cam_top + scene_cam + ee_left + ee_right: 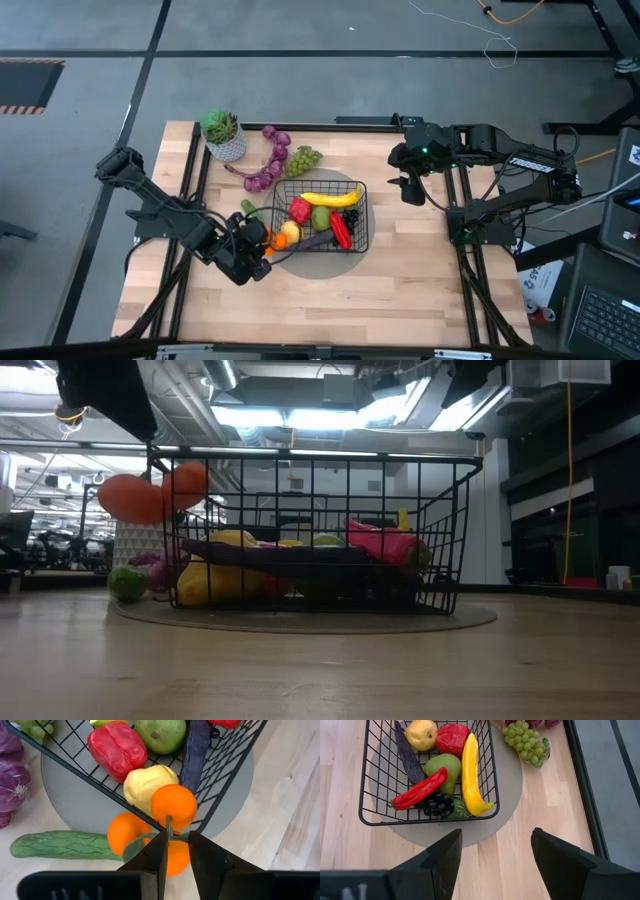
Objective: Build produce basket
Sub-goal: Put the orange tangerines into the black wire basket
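Note:
The black wire basket [363, 215] stands on a round grey mat [330, 262] at mid-table. It holds a banana [333, 198], a pear [320, 217], red peppers [300, 210], an aubergine, black grapes and a yellow fruit [147, 785]. My left gripper [262, 243], at the basket's near-left corner, is shut on a cluster of three oranges [173, 806]. My right gripper [410, 185] is open and empty, to the right of the basket. A cucumber [60, 845], purple onions [268, 165] and green grapes [303, 158] lie on the table left of and behind the basket. My left gripper pinches the green stem [172, 834] that joins the three oranges between its two fingers, coming from the table's near-left side. The oranges [135, 498] hang at the height of the basket's rim, clear of the table. One orange is over the rim's corner [165, 822]; whether it touches the wire I cannot tell.
A white pot with a green plant [222, 133] stands at the far left corner. Black frame rails [190, 190] run along the table's left and right sides. Bare wood [340, 300] lies on the near side of the mat.

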Action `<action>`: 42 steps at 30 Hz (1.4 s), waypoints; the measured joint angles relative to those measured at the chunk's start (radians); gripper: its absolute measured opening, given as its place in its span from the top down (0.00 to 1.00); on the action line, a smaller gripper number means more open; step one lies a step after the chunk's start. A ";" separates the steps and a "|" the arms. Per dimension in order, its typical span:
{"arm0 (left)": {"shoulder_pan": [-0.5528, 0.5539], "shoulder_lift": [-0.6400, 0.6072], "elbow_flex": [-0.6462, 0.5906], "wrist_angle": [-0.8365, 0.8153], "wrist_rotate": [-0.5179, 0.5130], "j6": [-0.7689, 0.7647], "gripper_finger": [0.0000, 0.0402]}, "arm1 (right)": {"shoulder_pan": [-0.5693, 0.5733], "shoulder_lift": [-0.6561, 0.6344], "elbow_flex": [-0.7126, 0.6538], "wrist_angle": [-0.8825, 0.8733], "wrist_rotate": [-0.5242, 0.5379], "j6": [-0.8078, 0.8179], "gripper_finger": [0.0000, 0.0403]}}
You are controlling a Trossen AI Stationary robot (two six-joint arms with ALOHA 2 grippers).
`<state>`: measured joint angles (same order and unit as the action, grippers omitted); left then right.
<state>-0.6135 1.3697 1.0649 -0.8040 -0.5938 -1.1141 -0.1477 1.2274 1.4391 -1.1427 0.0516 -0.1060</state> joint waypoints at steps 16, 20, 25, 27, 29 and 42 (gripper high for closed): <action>0.029 0.000 0.000 -0.002 0.026 0.001 0.82 | 0.000 0.000 0.000 0.000 0.000 0.000 0.41; 0.029 0.000 0.000 -0.003 0.026 0.001 0.83 | 0.000 0.000 0.000 0.000 0.000 0.000 0.41; 0.029 0.000 0.000 -0.003 0.026 0.001 0.90 | 0.000 0.000 0.000 0.000 0.000 0.000 0.41; 0.036 0.000 0.000 -0.004 0.027 0.001 0.93 | 0.000 0.000 0.000 0.000 0.000 0.000 0.41; 0.045 0.000 0.000 -0.005 0.027 0.001 0.97 | 0.000 0.000 0.000 0.000 0.000 0.000 0.41; 0.079 -0.009 0.000 -0.003 0.036 0.077 0.99 | 0.000 0.000 0.000 0.000 0.000 0.000 0.41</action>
<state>-0.5340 1.3603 1.0653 -0.8066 -0.5580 -1.0367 -0.1474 1.2274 1.4391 -1.1427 0.0513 -0.1059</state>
